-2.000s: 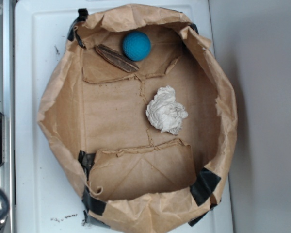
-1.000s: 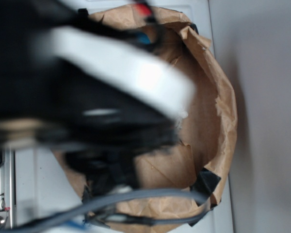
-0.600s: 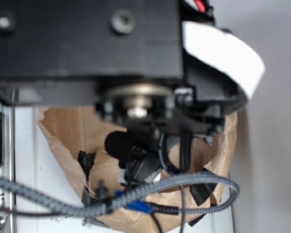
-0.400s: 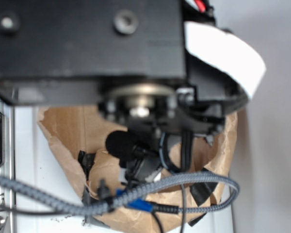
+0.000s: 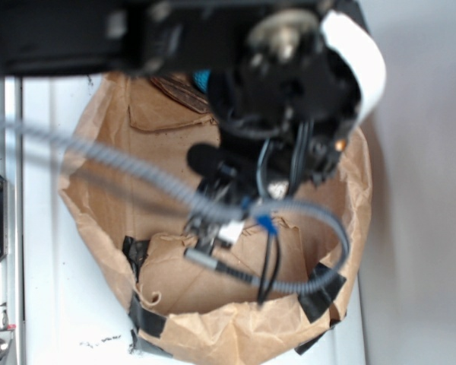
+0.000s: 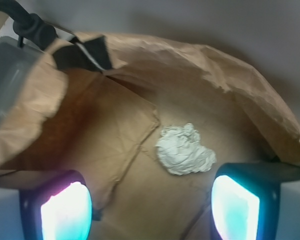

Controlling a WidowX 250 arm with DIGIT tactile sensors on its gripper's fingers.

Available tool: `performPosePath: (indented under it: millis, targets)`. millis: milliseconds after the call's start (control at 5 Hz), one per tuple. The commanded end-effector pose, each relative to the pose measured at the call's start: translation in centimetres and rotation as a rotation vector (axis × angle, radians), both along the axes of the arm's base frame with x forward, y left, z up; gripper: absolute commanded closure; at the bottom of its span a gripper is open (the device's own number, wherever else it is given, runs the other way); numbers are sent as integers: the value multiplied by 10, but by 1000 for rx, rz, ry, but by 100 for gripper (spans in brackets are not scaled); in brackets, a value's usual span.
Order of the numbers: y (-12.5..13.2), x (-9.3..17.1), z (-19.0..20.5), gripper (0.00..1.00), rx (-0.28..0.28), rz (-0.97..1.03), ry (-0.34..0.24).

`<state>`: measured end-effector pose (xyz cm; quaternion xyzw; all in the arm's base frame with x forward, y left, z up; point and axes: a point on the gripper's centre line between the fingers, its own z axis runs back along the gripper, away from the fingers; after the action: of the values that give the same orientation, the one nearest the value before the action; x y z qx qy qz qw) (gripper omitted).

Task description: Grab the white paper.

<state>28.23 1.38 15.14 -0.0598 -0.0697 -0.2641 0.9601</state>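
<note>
- In the wrist view the hand (image 6: 150,210) hangs over the inside of the brown paper bag (image 6: 225,80), its two fingers (image 6: 65,212) spread wide at the bottom corners of the picture, their inner faces glowing teal and pink.
- Nothing sits between the fingers; only the bag's brown floor shows in the gap.
- The white paper (image 6: 184,151), a crumpled off-white wad, lies on the bag floor just ahead of the hand, a little toward the right-hand finger and clear of both fingers.
- A folded flap of the bag bottom runs ahead and to the left of the hand, its edge ending just beside the wad.
- Beyond the wad the bag's wrinkled wall rises, with a strip of black tape (image 6: 82,52) on the rim at the far left.
- In the exterior view the arm (image 5: 289,91) with its grey cable (image 5: 137,171) covers the middle of the bag (image 5: 99,213), which stands on the white counter (image 5: 53,304); the wad and the hand's fingers are hidden there.
- A sliver of a teal ball (image 5: 202,78) shows beside the arm near the bag's upper wall.
</note>
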Motion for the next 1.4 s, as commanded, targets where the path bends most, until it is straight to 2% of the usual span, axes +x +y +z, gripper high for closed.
performPosePath:
  millis: [0, 200, 400, 600, 800, 1000, 1200]
  targets:
    - [11, -1, -35, 0, 55, -53, -65]
    - [3, 8, -58, 0, 30, -60, -130]
    - [-5, 17, -72, 0, 10, -51, -147]
    - [-10, 28, -83, 0, 27, -44, -142]
    - [-11, 38, -99, 0, 71, -42, -147]
    - [-10, 34, -116, 0, 129, -50, -148]
    - [-4, 34, -138, 100, 184, -31, -127]
